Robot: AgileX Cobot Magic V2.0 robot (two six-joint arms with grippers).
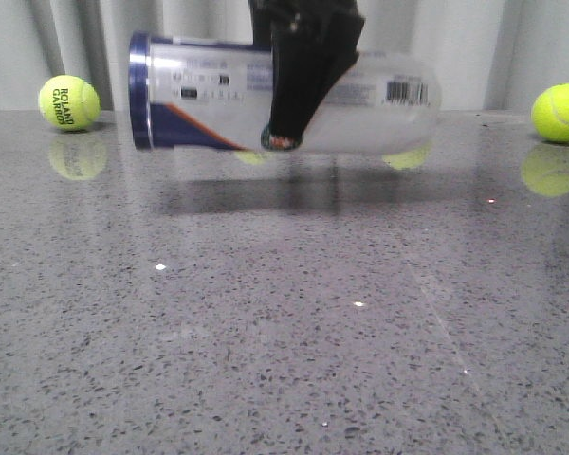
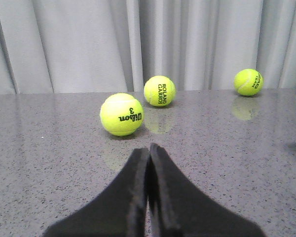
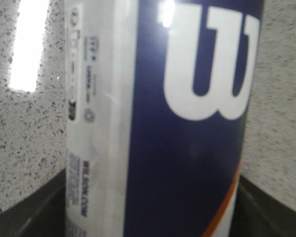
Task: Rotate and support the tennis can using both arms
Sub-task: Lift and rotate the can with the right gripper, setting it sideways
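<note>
1. The can (image 1: 284, 92) hung on its side above the table (image 1: 284, 313), toward the far edge and about midway between the left and right edges, its dark blue rim toward the left edge and its barcode end toward the right.
2. The right gripper (image 1: 299, 81) came down from above and clamped the can near its middle, one finger (image 1: 294, 95) crossing the label; a mid-length hold probably kept the tube level.
3. In the right wrist view the can (image 3: 163, 118) filled the gap between the fingers (image 3: 24, 212), so that grip was closed on it.
4. The left gripper (image 2: 149, 197) had its fingers pressed together and held nothing, facing three balls (image 2: 122, 114) near the far edge.
5. Judged from this, the rotating looked done and the supporting touch by the left arm was not yet made.
</note>
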